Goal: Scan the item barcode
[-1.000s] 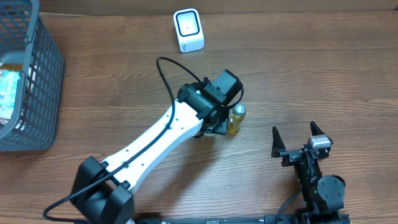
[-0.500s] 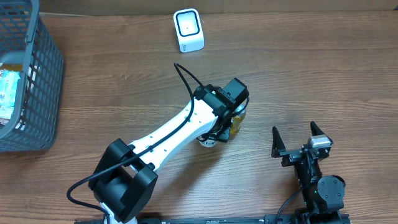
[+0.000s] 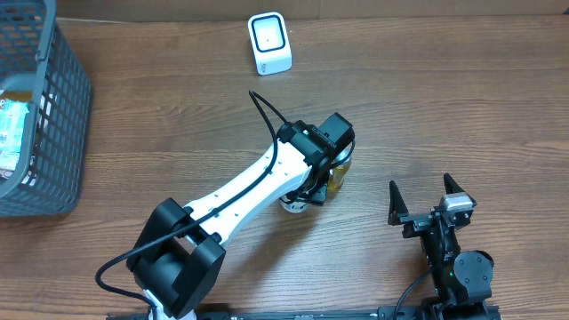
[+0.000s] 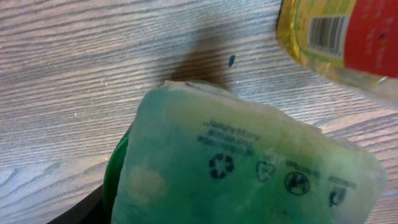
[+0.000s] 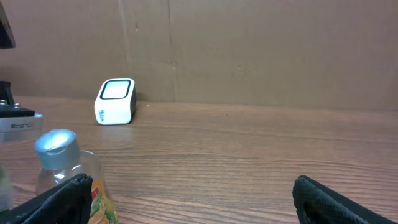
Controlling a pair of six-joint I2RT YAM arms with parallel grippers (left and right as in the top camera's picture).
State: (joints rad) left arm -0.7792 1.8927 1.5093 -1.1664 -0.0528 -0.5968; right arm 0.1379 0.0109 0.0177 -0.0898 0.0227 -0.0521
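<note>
Green translucent packet (image 4: 249, 168) gripped in my left claw (image 3: 318, 178), yellow bottle (image 4: 373, 43) upper right of its wrist view, barcode (image 4: 328, 28) showing, my right claw (image 3: 420, 188) spread wide.

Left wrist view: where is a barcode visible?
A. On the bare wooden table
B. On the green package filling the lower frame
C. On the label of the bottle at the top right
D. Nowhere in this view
C: the barcode is printed on the label of the bottle at the top right, while the face of the green package that shows carries only recycling-type symbols and small print.
</note>
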